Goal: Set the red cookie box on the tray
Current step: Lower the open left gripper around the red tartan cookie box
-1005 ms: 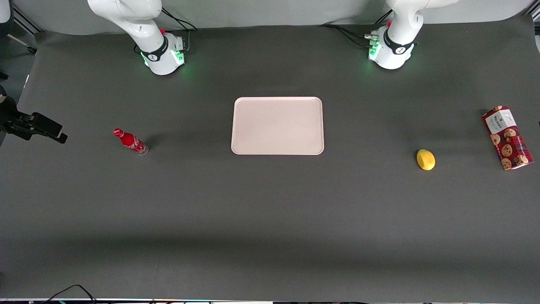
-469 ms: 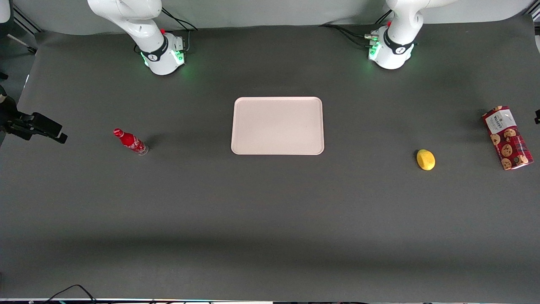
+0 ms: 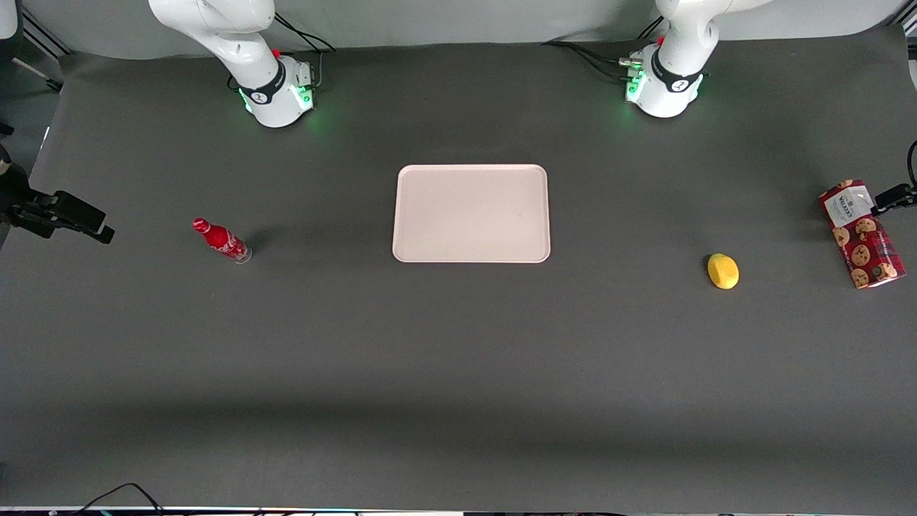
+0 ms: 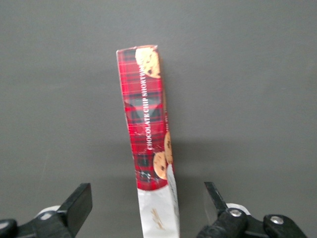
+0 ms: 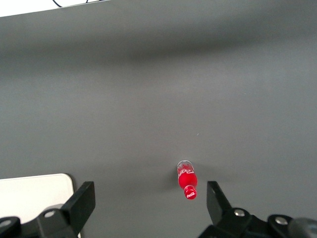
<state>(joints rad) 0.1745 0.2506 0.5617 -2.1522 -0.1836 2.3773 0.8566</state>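
The red cookie box [image 3: 862,233] sits on the dark table at the working arm's end, with its white label end farther from the front camera. In the left wrist view its narrow tartan side [image 4: 147,129] faces the camera. My left gripper [image 4: 147,197] is open above the box's white label end, one finger on either side and clear of it. In the front view only a black part of the gripper [image 3: 893,195] shows at the frame edge, beside the label. The pinkish-cream tray [image 3: 471,213] lies mid-table, with nothing on it.
A yellow lemon [image 3: 723,271] lies between the tray and the box, a little nearer the front camera. A small red soda bottle [image 3: 221,241] stands toward the parked arm's end. The two arm bases [image 3: 663,82] stand farthest from the front camera.
My left gripper has come into the front view from the working arm's edge and now hangs at the box's label end. The box, lemon, bottle and tray have not moved.
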